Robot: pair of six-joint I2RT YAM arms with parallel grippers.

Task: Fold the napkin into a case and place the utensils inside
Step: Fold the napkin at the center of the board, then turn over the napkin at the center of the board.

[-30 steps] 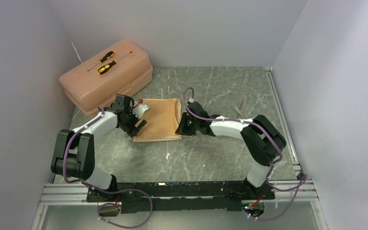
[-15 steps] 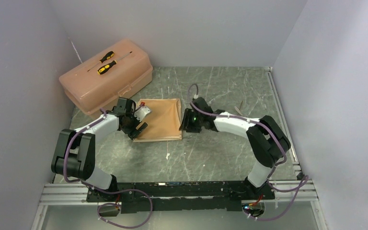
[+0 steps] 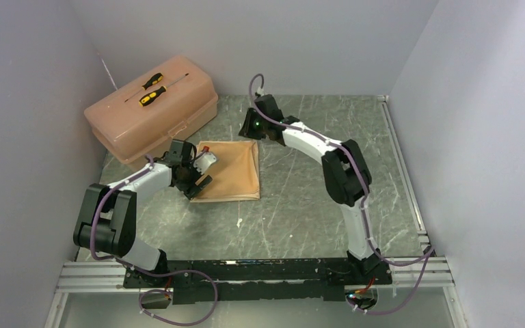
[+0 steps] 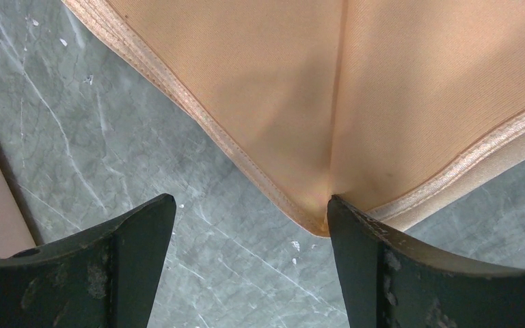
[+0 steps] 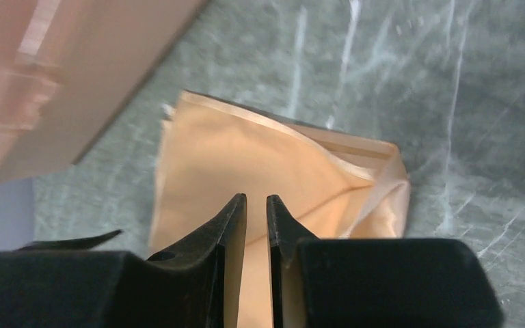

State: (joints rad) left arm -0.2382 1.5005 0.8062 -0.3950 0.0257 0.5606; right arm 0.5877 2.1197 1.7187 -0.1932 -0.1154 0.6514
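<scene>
I saw the shiny peach-tan satin napkin [image 3: 232,171] lying folded flat, left of centre on the grey marbled table [image 3: 301,205]. It was nearly square, so I could call no long axis. A crease ran in from its left corner. The left gripper [image 4: 249,208] stood wide open astride that corner, one finger [image 4: 355,232] touching the hem and gripping nothing. The right gripper [image 5: 256,205] hung above the far edge, barely parted and holding nothing. A pink plastic toolbox [image 3: 137,116] crowded the far-left side. Pale walls [image 3: 451,102] closed in three sides.
</scene>
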